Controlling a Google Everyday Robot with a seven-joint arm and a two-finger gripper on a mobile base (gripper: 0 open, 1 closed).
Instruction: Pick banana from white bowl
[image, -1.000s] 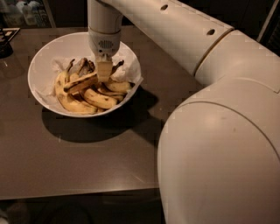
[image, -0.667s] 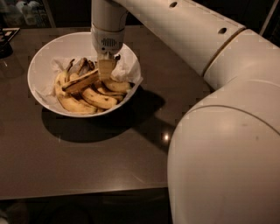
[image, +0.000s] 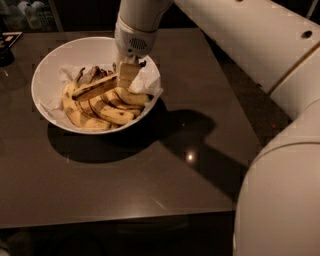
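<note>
A white robot arm (image: 240, 35) reaches down from the upper right into a white bowl (image: 75, 50) on a dark bench (image: 125, 185). Its hand (image: 128, 75) sits low in the bowl's right half, at the right end of the banana (image: 95, 88), a long dark-streaked one lying slantwise on top of plumper yellow bananas (image: 110, 112). The hand is closed on it. White paper lining (image: 147, 80) bunches just right of the hand
</note>
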